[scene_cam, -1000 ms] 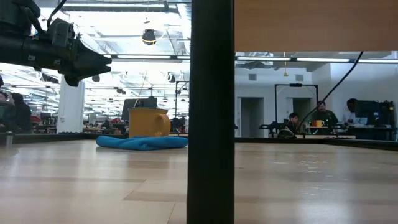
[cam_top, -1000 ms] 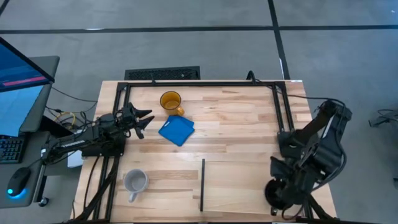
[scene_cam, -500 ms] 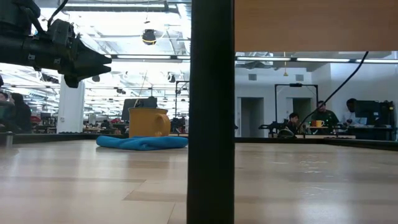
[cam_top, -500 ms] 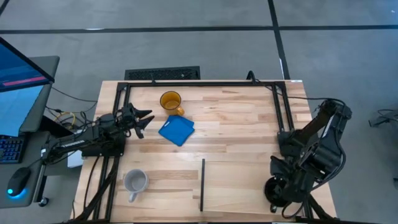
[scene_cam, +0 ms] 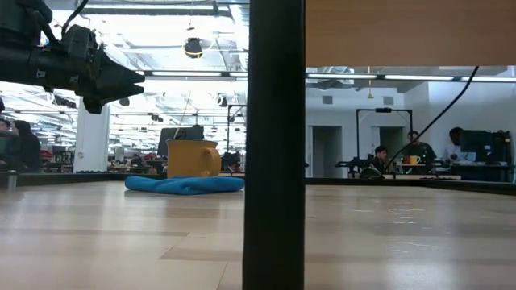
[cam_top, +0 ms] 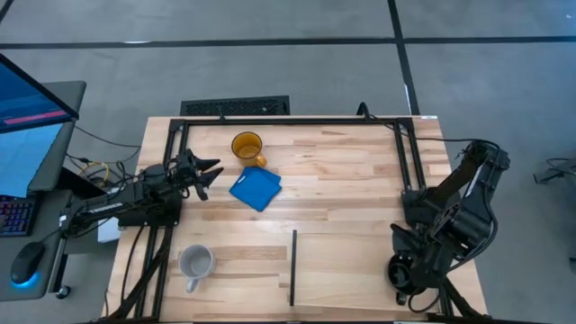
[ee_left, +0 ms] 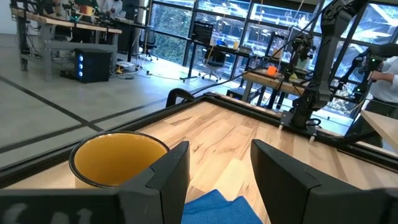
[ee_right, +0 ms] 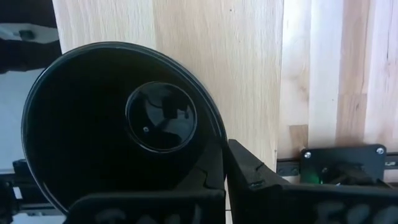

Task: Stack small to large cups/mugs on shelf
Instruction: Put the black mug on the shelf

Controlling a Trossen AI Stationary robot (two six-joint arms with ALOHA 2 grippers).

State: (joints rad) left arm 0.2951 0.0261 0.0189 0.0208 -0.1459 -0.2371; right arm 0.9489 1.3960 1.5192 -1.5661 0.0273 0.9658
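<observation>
Left claw (cam_top: 213, 171) spread open, held above the table, right claw (ee_right: 224, 163) clamped shut, arm folded

An amber mug (cam_top: 246, 146) is standing upright at the far edge, a grey-white mug (cam_top: 195, 263) near the left front, and a black mug (ee_right: 118, 130) is being pinched by its rim.

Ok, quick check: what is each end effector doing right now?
Left end effector: open, empty, near the amber mug.
Right end effector: shut on the black mug's rim, at the table's right edge.
</observation>
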